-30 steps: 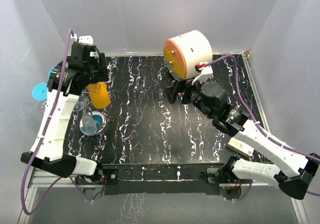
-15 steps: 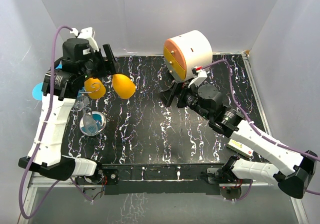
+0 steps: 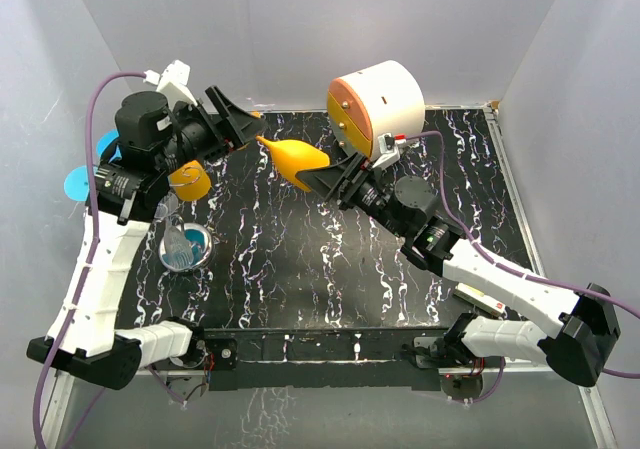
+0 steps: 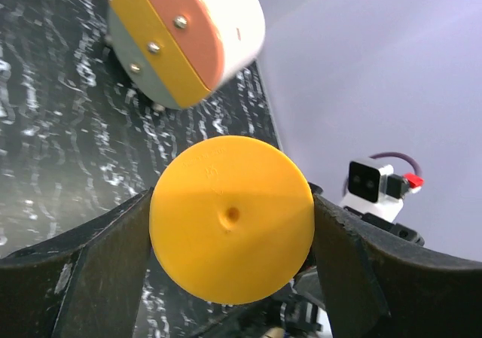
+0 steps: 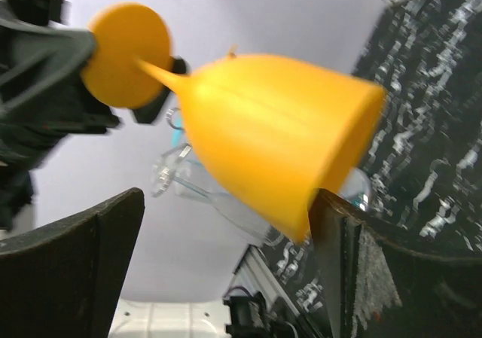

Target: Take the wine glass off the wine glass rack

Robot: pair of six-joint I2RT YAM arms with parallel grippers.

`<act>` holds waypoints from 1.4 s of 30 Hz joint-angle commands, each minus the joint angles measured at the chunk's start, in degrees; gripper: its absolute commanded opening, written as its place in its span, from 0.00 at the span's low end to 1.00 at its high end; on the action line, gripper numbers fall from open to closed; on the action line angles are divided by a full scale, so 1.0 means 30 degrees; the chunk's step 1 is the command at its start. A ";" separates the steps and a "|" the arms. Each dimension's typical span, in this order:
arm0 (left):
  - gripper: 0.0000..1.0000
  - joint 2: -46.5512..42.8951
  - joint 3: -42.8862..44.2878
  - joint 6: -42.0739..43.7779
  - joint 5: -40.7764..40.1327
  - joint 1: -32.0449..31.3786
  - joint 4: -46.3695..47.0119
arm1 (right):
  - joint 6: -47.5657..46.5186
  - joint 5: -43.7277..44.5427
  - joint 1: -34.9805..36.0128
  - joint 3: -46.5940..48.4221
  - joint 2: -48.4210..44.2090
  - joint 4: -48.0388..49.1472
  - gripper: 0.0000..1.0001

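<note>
Wine glass (image 3: 295,158) swung rightward into open right end effector (image 3: 330,172).

Orange plastic wine glass (image 3: 297,161) is off the rack, up in the air on its side, far middle of scene, round foot pointing left, bowl mouth pointing right. Chrome wire wine glass rack (image 3: 182,241) stands upright at near left.

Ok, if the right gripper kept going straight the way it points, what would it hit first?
The glass: its bowl sits between the open fingers of the right gripper, so the palm would probably meet its rim first. Beyond it is the left gripper, holding the foot.
</note>
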 commanded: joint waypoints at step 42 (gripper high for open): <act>0.99 -0.4006 -0.2809 0.1344 -0.2339 -0.0065 -0.1111 | -0.7795 1.6344 -0.0023 0.5231 -0.4612 -2.1115 0.00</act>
